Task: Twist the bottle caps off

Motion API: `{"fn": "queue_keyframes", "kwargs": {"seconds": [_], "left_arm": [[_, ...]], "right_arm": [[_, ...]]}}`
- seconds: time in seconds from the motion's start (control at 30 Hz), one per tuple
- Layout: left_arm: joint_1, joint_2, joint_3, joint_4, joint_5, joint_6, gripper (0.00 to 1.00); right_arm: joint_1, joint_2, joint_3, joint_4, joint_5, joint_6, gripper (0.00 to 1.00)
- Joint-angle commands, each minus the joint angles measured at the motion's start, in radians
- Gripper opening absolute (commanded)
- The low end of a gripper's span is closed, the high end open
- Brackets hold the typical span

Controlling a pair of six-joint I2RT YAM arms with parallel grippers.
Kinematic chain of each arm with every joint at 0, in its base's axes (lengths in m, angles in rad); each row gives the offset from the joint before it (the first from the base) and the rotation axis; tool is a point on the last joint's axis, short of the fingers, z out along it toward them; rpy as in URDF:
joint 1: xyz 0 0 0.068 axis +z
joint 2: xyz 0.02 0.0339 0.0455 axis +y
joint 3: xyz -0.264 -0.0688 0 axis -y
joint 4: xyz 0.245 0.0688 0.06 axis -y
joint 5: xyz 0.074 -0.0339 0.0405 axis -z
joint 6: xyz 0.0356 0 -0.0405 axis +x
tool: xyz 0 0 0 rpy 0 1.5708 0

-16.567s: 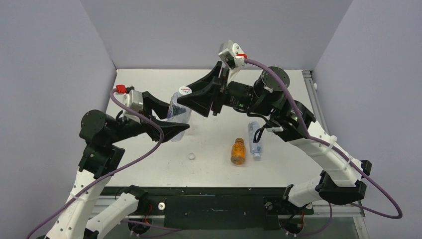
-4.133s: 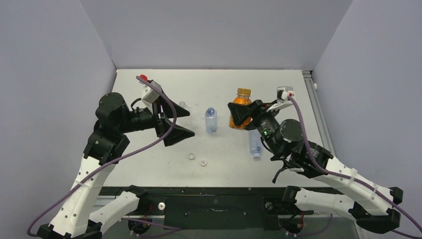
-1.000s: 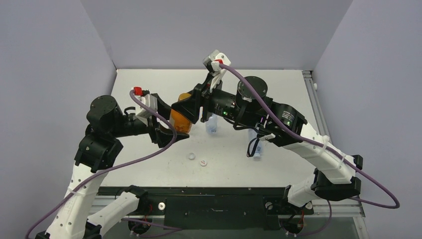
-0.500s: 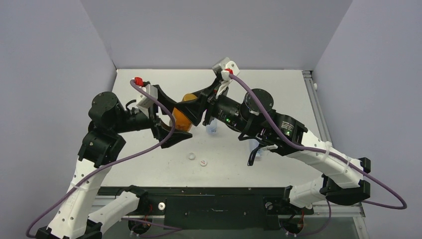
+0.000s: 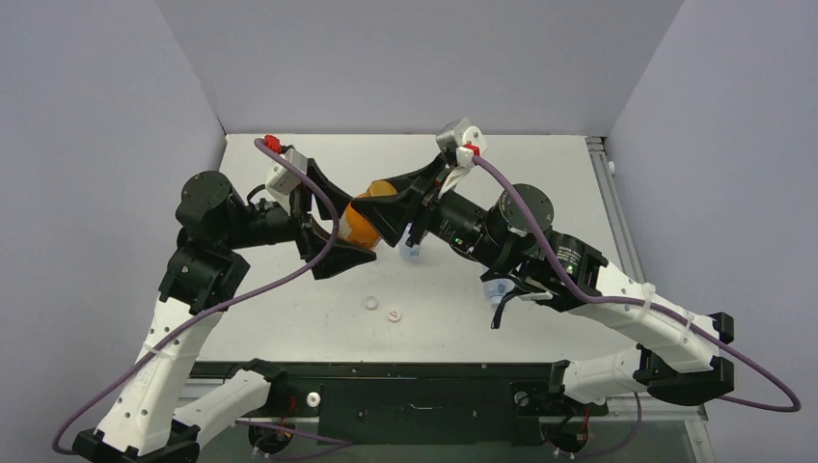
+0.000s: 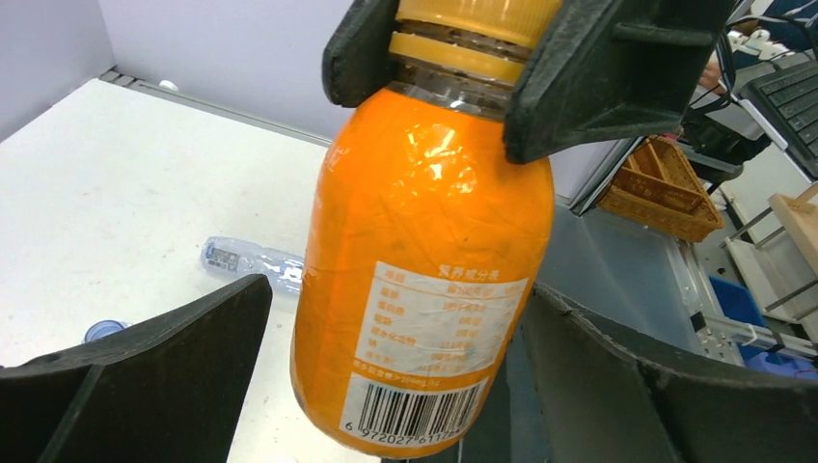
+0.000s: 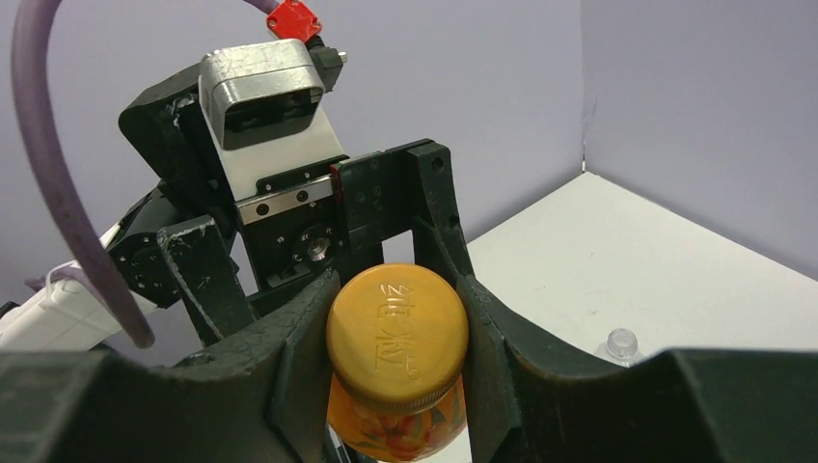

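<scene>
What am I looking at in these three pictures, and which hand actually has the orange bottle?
These are two robot arms bolted at the table's near edge, each ending in a two-finger hand. The wide picture comes from a fixed camera above and behind them. The other two come from a camera on each wrist, looking along that arm's own fingers.

The right hand is closed on the golden cap of the orange bottle and holds the bottle by that cap. The left hand is open, with a finger on either side of the bottle's body, neither touching it.

On the table lie two loose white caps and a clear bottle on its side.
</scene>
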Motion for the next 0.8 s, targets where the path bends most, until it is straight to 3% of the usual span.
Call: {"fn": "queue_keyframes", "kwargs": {"seconds": [0.0, 0.13, 0.37, 0.47, 0.5, 0.57, 0.6, 0.63, 0.7, 0.77], "left_arm": [[-0.004, 0.005, -0.003, 0.081, 0.039, -0.061, 0.98], [-0.003, 0.003, 0.004, 0.074, 0.050, -0.057, 0.96], [-0.003, 0.016, 0.018, 0.080, 0.095, -0.052, 0.74], [-0.003, 0.014, 0.021, 0.079, 0.095, -0.036, 0.41], [-0.003, 0.011, 0.021, 0.072, 0.092, -0.030, 0.37], [-0.004, 0.005, 0.021, 0.057, 0.088, -0.014, 0.29], [-0.004, 0.002, 0.020, 0.054, 0.085, -0.006, 0.28], [-0.003, 0.000, 0.020, 0.048, 0.084, -0.001, 0.27], [-0.003, -0.007, 0.021, 0.032, 0.076, 0.022, 0.26], [-0.003, -0.013, 0.021, 0.014, 0.062, 0.046, 0.25]], "right_arm": [[0.013, -0.048, -0.032, 0.104, 0.012, -0.017, 0.00], [0.023, -0.043, -0.029, 0.103, 0.012, -0.025, 0.00], [0.039, -0.009, 0.007, 0.078, -0.004, -0.035, 0.00], [0.040, 0.001, 0.024, 0.057, 0.012, -0.036, 0.01], [0.040, 0.002, 0.032, 0.047, 0.020, -0.037, 0.05], [0.039, -0.001, 0.042, 0.033, 0.046, -0.038, 0.25], [0.035, -0.004, 0.051, 0.028, 0.059, -0.035, 0.48], [0.028, -0.005, 0.056, 0.013, 0.063, -0.031, 0.65], [0.008, -0.008, 0.075, -0.014, 0.063, -0.006, 0.75], [-0.014, -0.011, 0.095, -0.037, 0.044, 0.032, 0.77]]}}
